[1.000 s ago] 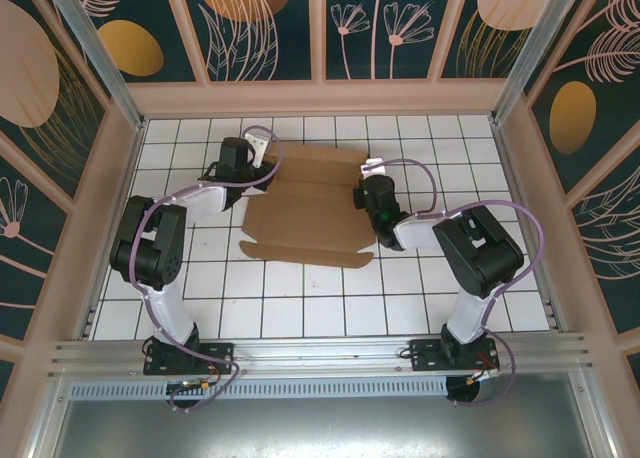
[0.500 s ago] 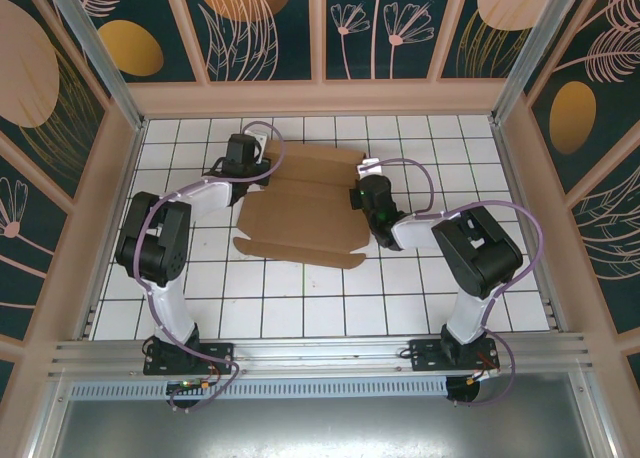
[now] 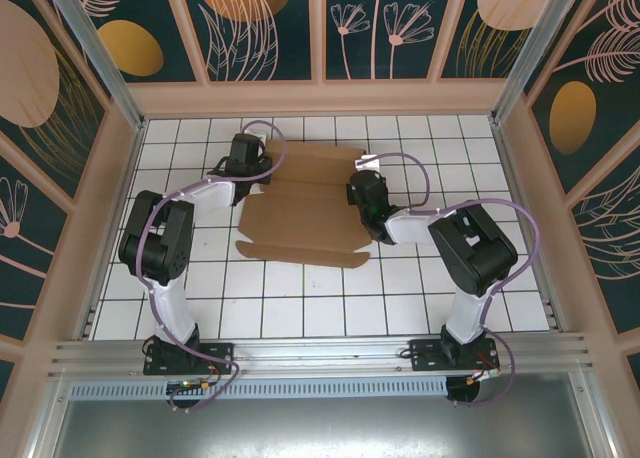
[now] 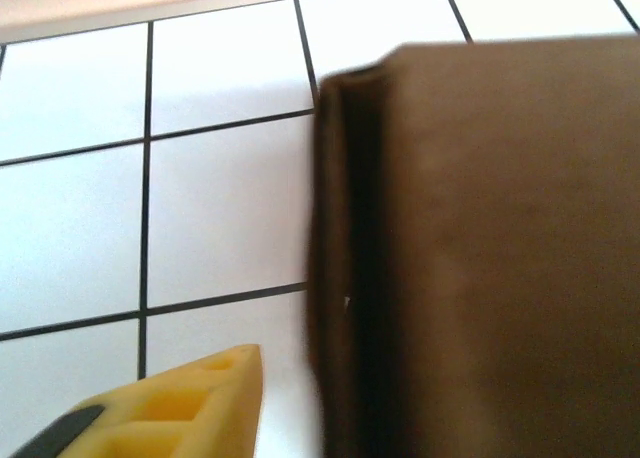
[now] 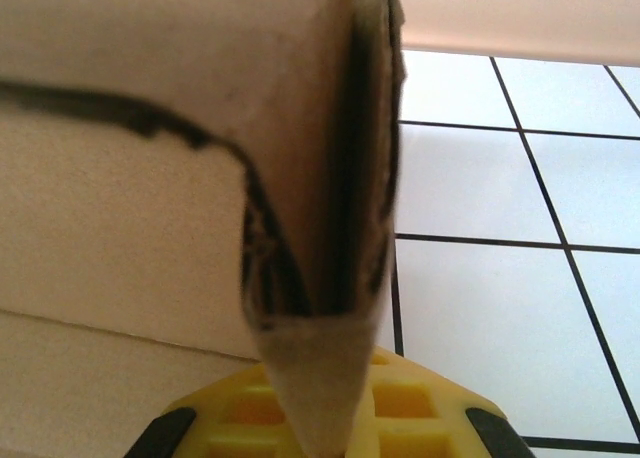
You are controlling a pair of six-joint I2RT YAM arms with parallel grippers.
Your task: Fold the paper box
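The paper box (image 3: 300, 216) is a brown die-cut cardboard sheet lying mostly flat on the tiled table. My left gripper (image 3: 243, 166) is at the sheet's far left corner. In the left wrist view one of its yellow fingers (image 4: 185, 408) stands a little apart from a raised flap (image 4: 480, 248), and the flap hides the other finger; the jaws are open. My right gripper (image 3: 360, 191) is at the sheet's right edge, shut on a doubled-over side flap (image 5: 320, 178), which rises from between its yellow fingers (image 5: 400, 413).
White tiled table (image 3: 300, 298) with low tan walls (image 3: 320, 98) at the back and on both sides. Bare tiles lie in front of the sheet and to its right (image 3: 480, 168). Both arm bases sit at the near edge.
The right gripper has moved a little left and back while holding its flap. The left gripper has edged slightly right along the far corner. The sheet has slid a touch to the left.
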